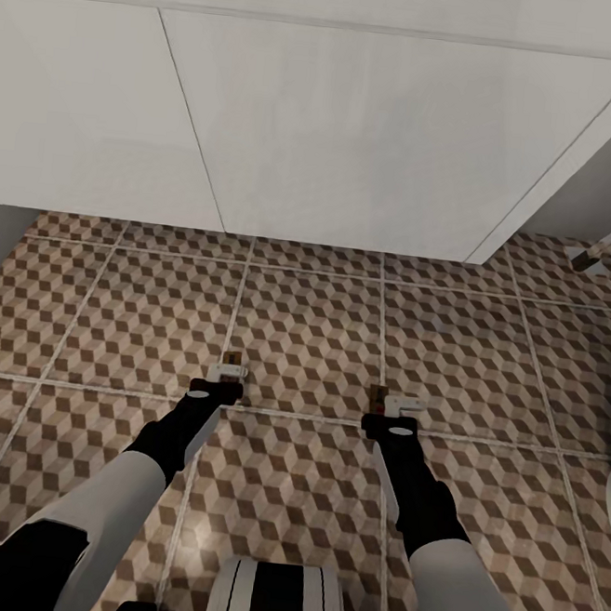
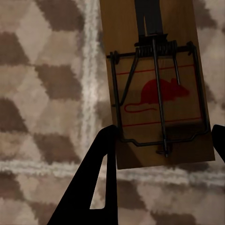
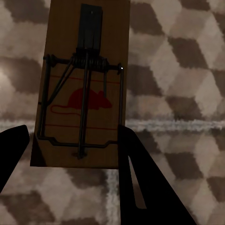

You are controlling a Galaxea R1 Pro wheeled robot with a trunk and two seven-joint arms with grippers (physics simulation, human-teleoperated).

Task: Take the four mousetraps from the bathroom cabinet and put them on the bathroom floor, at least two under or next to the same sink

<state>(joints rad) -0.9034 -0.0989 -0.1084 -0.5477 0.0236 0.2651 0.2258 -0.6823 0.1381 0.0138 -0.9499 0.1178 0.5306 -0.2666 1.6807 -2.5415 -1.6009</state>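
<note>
End effector [image 2: 161, 140] view reveals mousetrap's [image 2: 157, 84] red mouse print.

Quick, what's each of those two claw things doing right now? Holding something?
Left gripper: closed on a mousetrap, just above the bathroom floor.
Right gripper: closed on another mousetrap, also near the floor.

The head camera looks steeply down at the brown-and-beige cube-patterned tile floor [image 1: 313, 325] from high up. Both wrist cameras face this same floor [image 2: 42, 93] [image 3: 187, 70] from very near.
</note>
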